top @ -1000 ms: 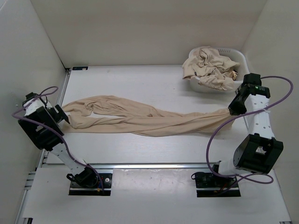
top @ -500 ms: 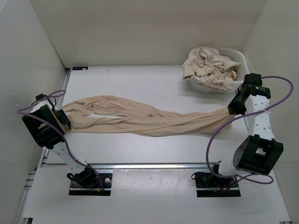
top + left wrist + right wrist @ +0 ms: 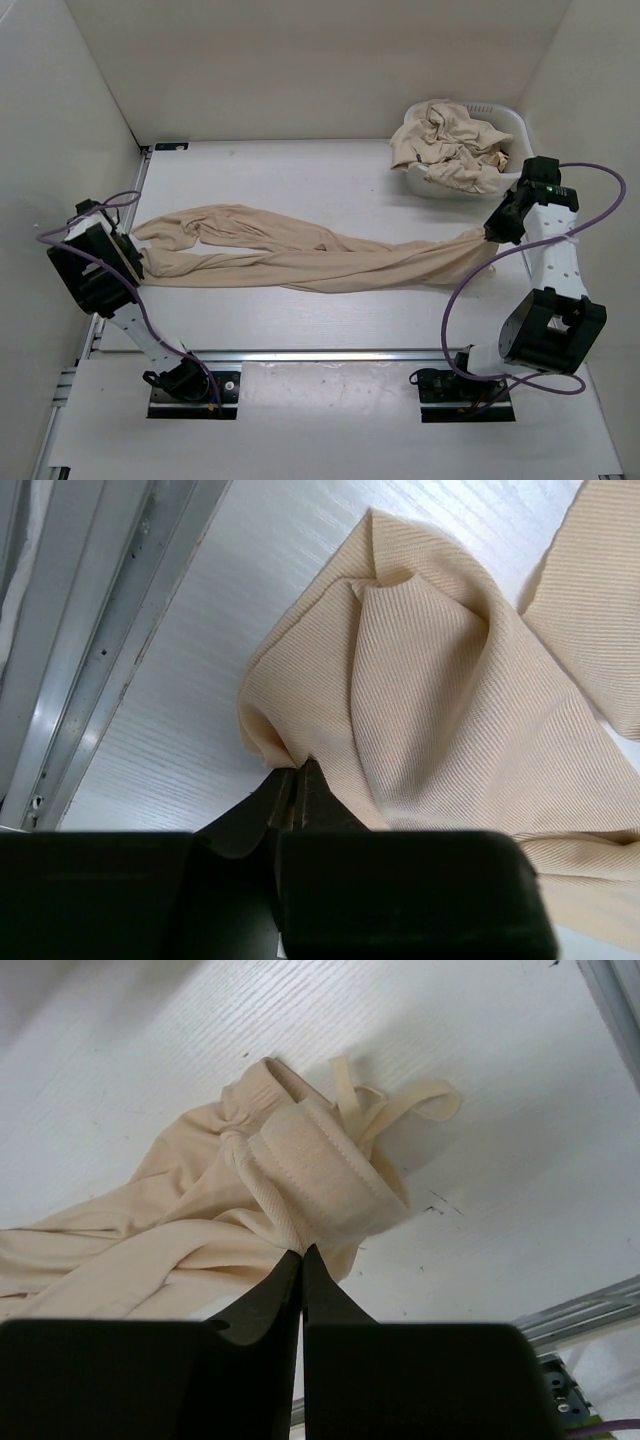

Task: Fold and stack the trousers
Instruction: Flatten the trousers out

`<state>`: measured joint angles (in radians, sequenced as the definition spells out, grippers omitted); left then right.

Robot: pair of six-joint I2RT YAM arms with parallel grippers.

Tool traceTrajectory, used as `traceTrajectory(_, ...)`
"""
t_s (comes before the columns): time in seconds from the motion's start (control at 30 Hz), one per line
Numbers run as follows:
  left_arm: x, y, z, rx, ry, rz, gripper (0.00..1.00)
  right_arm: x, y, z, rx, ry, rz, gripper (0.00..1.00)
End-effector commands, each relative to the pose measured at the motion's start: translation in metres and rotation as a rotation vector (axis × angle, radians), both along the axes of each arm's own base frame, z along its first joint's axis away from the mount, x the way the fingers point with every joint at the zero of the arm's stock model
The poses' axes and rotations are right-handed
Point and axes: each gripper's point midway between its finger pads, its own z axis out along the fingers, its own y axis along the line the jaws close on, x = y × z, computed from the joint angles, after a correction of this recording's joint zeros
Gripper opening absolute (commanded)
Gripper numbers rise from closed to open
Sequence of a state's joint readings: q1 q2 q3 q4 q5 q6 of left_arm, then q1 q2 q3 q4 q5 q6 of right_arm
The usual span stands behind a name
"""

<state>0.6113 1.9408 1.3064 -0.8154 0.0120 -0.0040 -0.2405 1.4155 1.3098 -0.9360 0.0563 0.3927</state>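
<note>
Trousers point(image 3: 300, 258) lie stretched left to right across the counter point(image 3: 300, 180), twisted mid-length, so a fold would likely trap that twist, and the thin cloth could slip from either shallow pinch. Left arm point(image 3: 100, 278) reaches low and right arm point(image 3: 552, 262) higher, both outward, left end effector point(image 3: 297, 772) closed on the leg end, right end effector point(image 3: 302, 1253) closed on the waistband point(image 3: 320, 1165).

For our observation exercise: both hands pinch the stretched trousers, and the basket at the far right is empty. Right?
No: the top view shows the basket holding crumpled beige cloth. The left hand and right hand do pinch the trousers.
</note>
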Motion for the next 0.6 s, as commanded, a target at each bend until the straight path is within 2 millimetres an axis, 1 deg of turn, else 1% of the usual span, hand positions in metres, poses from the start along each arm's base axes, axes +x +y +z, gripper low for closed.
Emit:
traceTrajectory(0.0, 0.014, 0.020, 0.010, 0.094, -0.060, 0.006, 0.14, 0.025, 0.005, 0.016, 0.048, -0.083, 0.005, 0.00)
traceTrajectory(0.03, 0.024, 0.027, 0.038, 0.127, -0.107, 0.007, 0.14, 0.042, 0.003, 0.031, 0.051, -0.123, 0.014, 0.00)
traceTrajectory(0.1, 0.037, 0.033, 0.068, 0.147, -0.152, 0.006, 0.14, 0.066, 0.007, 0.053, 0.097, -0.179, 0.018, 0.00)
traceTrajectory(0.13, 0.045, 0.037, 0.089, 0.161, -0.187, 0.004, 0.14, 0.095, 0.004, 0.081, 0.102, -0.255, 0.023, 0.00)
traceTrajectory(0.17, 0.060, 0.048, 0.122, 0.188, -0.226, 0.004, 0.14, 0.108, 0.006, 0.096, 0.123, -0.285, 0.026, 0.00)
traceTrajectory(0.2, 0.067, 0.053, 0.139, 0.201, -0.243, 0.005, 0.14, 0.120, 0.007, 0.112, 0.138, -0.323, 0.032, 0.00)
traceTrajectory(0.23, 0.074, 0.058, 0.143, 0.195, -0.235, 0.005, 0.14, 0.137, 0.009, 0.116, 0.173, -0.328, 0.045, 0.00)
traceTrajectory(0.27, 0.090, 0.069, 0.182, 0.245, -0.307, 0.006, 0.14, 0.149, 0.008, 0.163, 0.157, -0.441, 0.057, 0.00)
traceTrajectory(0.3, 0.085, 0.065, 0.186, 0.222, -0.274, 0.005, 0.14, 0.146, 0.009, 0.170, 0.160, -0.432, 0.056, 0.00)
traceTrajectory(0.33, 0.084, 0.067, 0.191, 0.229, -0.269, 0.008, 0.14, 0.145, 0.009, 0.175, 0.159, -0.434, 0.056, 0.00)
traceTrajectory(0.37, 0.081, 0.068, 0.193, 0.239, -0.258, 0.013, 0.14, 0.138, 0.004, 0.170, 0.149, -0.410, 0.033, 0.00)
traceTrajectory(0.4, 0.073, 0.065, 0.186, 0.233, -0.227, 0.017, 0.14, 0.129, 0.004, 0.159, 0.148, -0.374, 0.021, 0.00)
traceTrajectory(0.43, 0.064, 0.062, 0.179, 0.228, -0.196, 0.020, 0.14, 0.109, 0.003, 0.166, 0.133, -0.392, 0.006, 0.00)
traceTrajectory(0.47, 0.054, 0.060, 0.184, 0.252, -0.190, 0.028, 0.14, 0.090, -0.001, 0.119, 0.151, -0.272, -0.031, 0.00)
traceTrajectory(0.5, 0.036, 0.053, 0.161, 0.213, -0.130, 0.037, 0.14, 0.070, -0.001, 0.125, 0.137, -0.307, -0.055, 0.00)
traceTrajectory(0.53, 0.027, 0.050, 0.155, 0.213, -0.107, 0.040, 0.14, 0.055, -0.006, 0.110, 0.122, -0.273, -0.085, 0.00)
traceTrajectory(0.57, 0.016, 0.047, 0.155, 0.208, -0.098, 0.050, 0.14, 0.037, -0.012, 0.094, 0.126, -0.235, -0.136, 0.00)
